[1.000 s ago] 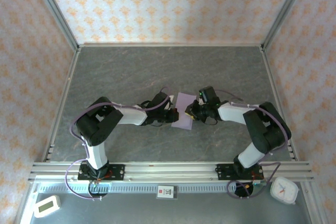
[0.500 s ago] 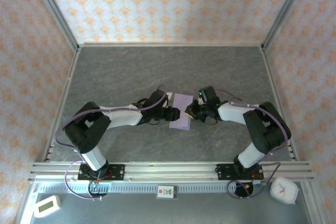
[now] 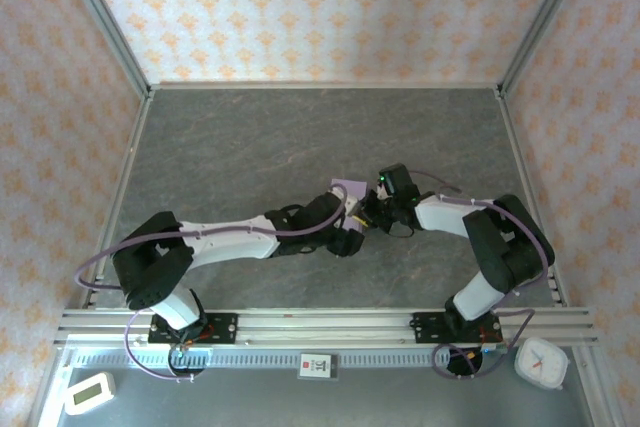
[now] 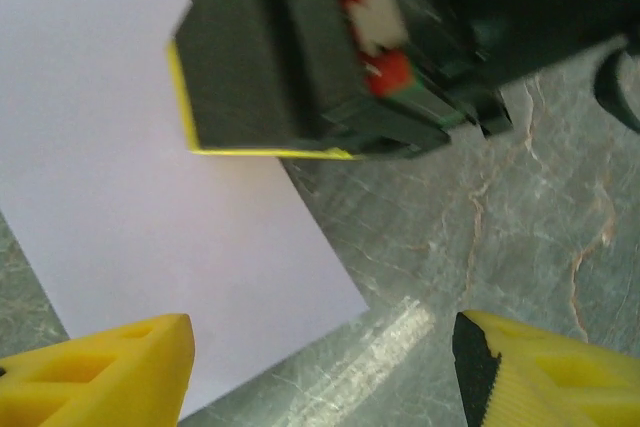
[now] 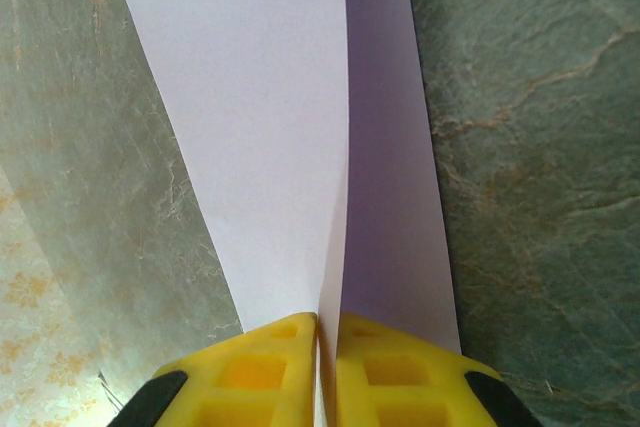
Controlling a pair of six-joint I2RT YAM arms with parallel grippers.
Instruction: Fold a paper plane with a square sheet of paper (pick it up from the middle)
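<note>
The lavender sheet of paper [image 4: 150, 197] lies over the grey marbled table [image 4: 520, 227], one corner pointing lower right. The right gripper [image 4: 260, 77], black with a yellow edge and red parts, sits over the sheet's right edge. At the sheet's lower edge the left gripper [image 4: 325, 372] gapes wide, one yellow finger [image 4: 110, 367] overlapping the sheet and the other past its corner.

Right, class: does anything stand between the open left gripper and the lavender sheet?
Nothing visible does. The left gripper hangs open over a corner of the sheet. The right gripper, shut on the sheet, sits beyond that corner, not in between.
</note>
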